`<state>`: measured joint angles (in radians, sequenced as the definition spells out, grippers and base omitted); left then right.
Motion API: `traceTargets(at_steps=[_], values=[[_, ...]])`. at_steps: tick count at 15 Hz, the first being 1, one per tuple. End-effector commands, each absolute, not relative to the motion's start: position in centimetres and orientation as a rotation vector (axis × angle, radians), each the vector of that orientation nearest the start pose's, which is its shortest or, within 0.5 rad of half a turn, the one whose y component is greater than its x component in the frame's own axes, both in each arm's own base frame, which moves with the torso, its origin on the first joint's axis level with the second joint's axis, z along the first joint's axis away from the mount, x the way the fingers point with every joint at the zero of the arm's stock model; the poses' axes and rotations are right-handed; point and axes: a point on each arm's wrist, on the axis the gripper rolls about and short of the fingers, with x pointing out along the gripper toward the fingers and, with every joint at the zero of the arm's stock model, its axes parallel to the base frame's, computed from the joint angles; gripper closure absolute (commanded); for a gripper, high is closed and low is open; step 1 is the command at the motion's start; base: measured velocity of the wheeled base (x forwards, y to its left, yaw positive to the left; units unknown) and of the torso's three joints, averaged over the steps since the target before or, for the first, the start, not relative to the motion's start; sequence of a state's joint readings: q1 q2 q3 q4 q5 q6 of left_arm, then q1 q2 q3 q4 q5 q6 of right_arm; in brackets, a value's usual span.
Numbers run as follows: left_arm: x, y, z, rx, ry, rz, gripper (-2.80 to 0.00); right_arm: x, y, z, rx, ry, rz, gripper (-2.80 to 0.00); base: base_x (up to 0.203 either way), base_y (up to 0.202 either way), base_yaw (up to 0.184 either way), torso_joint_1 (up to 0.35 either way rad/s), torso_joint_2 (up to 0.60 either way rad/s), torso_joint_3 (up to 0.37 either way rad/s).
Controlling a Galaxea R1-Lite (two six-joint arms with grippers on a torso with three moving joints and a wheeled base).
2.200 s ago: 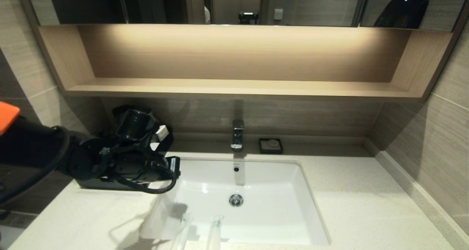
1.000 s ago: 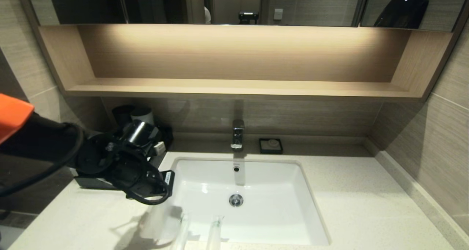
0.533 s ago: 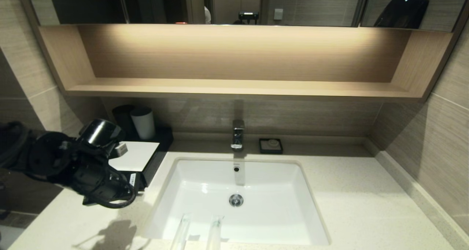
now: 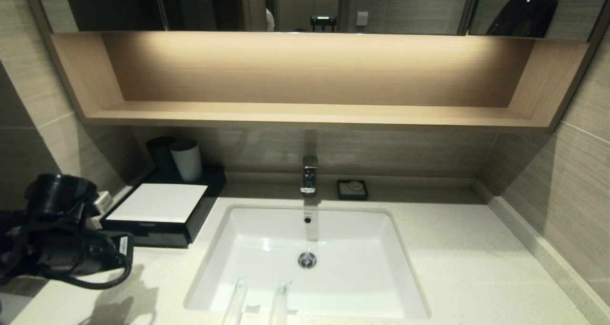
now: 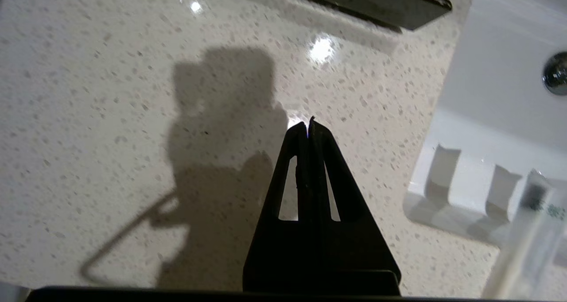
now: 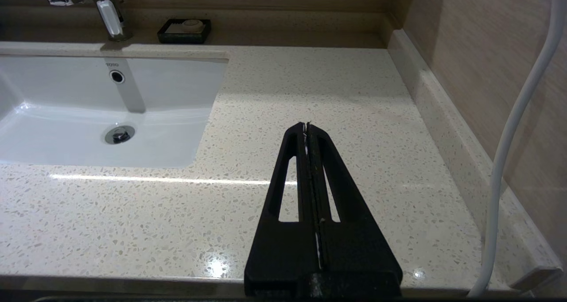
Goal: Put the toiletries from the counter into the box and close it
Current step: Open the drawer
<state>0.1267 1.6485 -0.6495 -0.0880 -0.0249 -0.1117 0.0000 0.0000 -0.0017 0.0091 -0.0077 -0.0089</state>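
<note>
- Two toiletries (image 4: 236, 302) (image 4: 279, 300): slim wrapped sticks at the bench's (image 4: 476, 268) near edge, side by side, tips overhanging the sink (image 4: 362, 248); long axes run near-to-far, toward the tap (image 4: 309, 175).
- Box (image 4: 157, 203): left of the sink, drawer pushed in.
- Left pincer (image 5: 308, 127): fingers together, empty, over bare bench before the box.
- Right pincer (image 6: 306, 128): fingers together, empty, right of the sink.
</note>
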Motion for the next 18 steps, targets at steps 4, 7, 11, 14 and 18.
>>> traceTargets(at_steps=[4, 7, 11, 14, 18], values=[[24.4, 5.5, 10.3, -0.145, 0.801, 0.204, 0.0, -2.3, 0.0, 7.5, -0.009, 0.006, -0.008, 0.0, 0.0, 0.0, 0.0, 0.0, 0.0, 0.0], [24.9, 5.6, 9.5, -0.147, 0.817, 0.201, 0.0, -2.3, 0.0, 7.5, -0.009, 0.006, -0.008, 0.0, 0.0, 0.0, 0.0, 0.0, 0.0, 0.0], [26.4, 6.1, 7.9, -0.141, 0.773, 0.206, 0.0, -2.3, 0.0, 7.5, -0.009, 0.006, -0.008, 0.0, 0.0, 0.0, 0.0, 0.0, 0.0, 0.0], [26.8, 6.6, 7.5, -0.14, 0.743, 0.218, 0.0, -2.3, 0.0, 7.5, -0.009, 0.006, -0.008, 0.0, 0.0, 0.0, 0.0, 0.0, 0.0, 0.0], [27.1, 6.6, 7.4, -0.142, 0.742, 0.213, 0.0, -2.3, 0.0, 7.5, -0.009, 0.008, -0.008, 0.0, 0.0, 0.0, 0.0, 0.0, 0.0, 0.0]])
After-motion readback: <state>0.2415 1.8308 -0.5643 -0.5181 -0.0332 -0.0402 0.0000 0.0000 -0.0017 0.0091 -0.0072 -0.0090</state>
